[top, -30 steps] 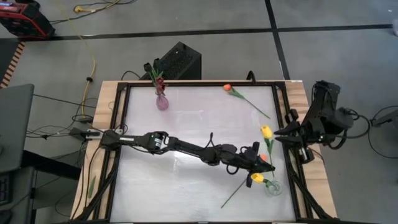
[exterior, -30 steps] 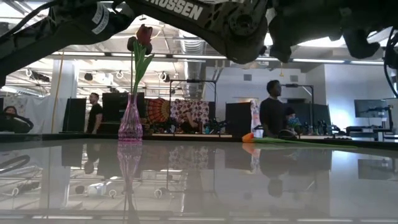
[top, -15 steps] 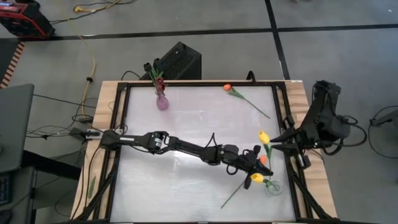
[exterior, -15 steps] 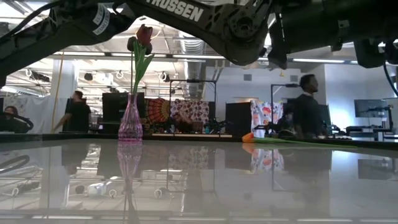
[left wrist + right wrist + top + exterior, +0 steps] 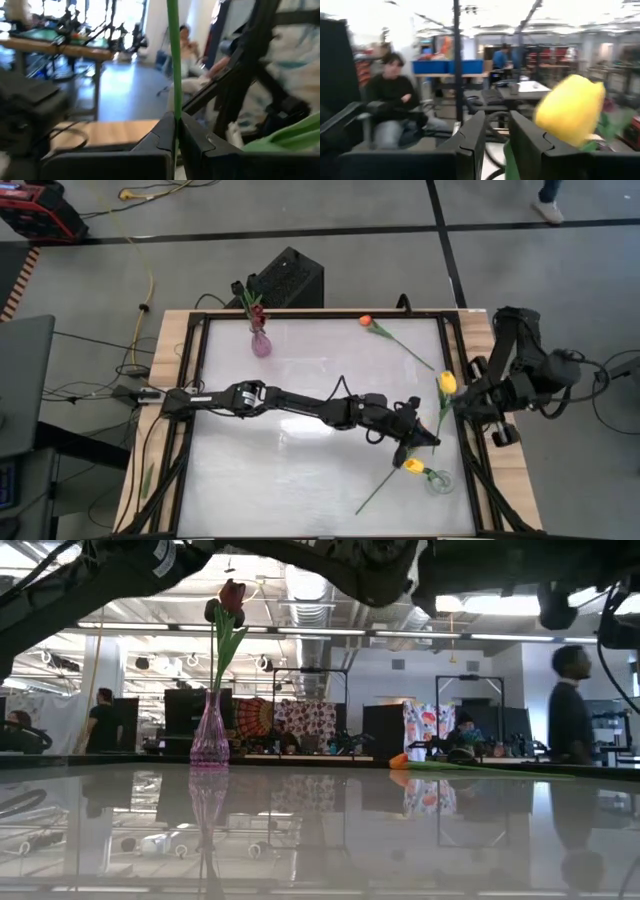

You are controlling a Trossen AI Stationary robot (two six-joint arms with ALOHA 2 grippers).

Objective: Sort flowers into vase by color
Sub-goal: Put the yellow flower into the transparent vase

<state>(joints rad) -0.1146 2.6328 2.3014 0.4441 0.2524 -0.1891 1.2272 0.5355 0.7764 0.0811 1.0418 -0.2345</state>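
High view: a yellow tulip stands at about three o'clock on the surface, its green stem pinched in the closed left hand, as the left wrist view confirms, while the right hand sits just beside the yellow head with its fingers parted and nothing between them. Another yellow tulip rests in a clear vase near five o'clock. An orange tulip lies loose near one o'clock, and a dark red tulip stands in a pink vase near eleven o'clock.

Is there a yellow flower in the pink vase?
No, the pink vase holds only dark red flowers in the high view.
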